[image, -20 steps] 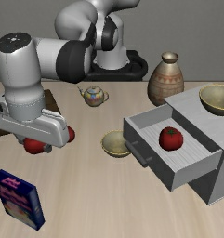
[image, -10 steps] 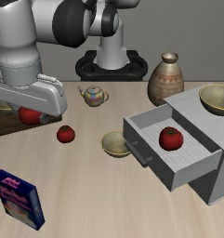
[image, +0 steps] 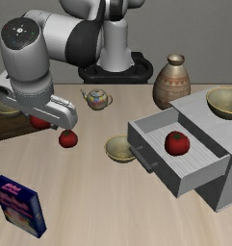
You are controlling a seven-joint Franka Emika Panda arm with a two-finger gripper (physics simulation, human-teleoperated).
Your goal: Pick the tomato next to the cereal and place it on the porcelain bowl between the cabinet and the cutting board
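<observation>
The gripper (image: 42, 113) is seen low over the cutting board (image: 6, 123), which lies at the edge of the surface (image: 98, 197) on the exterior view's left. A shaded tomato (image: 38, 122) shows directly beneath the gripper. Whether the gripper is clamped on it, or merely poised over it, cannot be told, since its underside is hidden by its own housing. A second tomato (image: 67, 138) rests loose on the surface just beside the board, between it and the porcelain bowl (image: 119, 148). Of the two it lies slightly closer to the cereal box (image: 19, 204), which stands well apart near the corner farthest from the robot's base. Yet the one beneath the gripper was earlier nearer that box and may be judged the likelier target, though this is not certain. The bowl is set just against the open drawer (image: 175, 159) of the cabinet (image: 209, 130). No tomato is seen in the bowl, so the placing is judged not yet done. A third tomato (image: 177, 143) lies inside the drawer and is taken for a distractor, as is the bowl on the cabinet top (image: 223, 103). A carry toward the porcelain bowl would have to be kept clear of the drawer's corner.
</observation>
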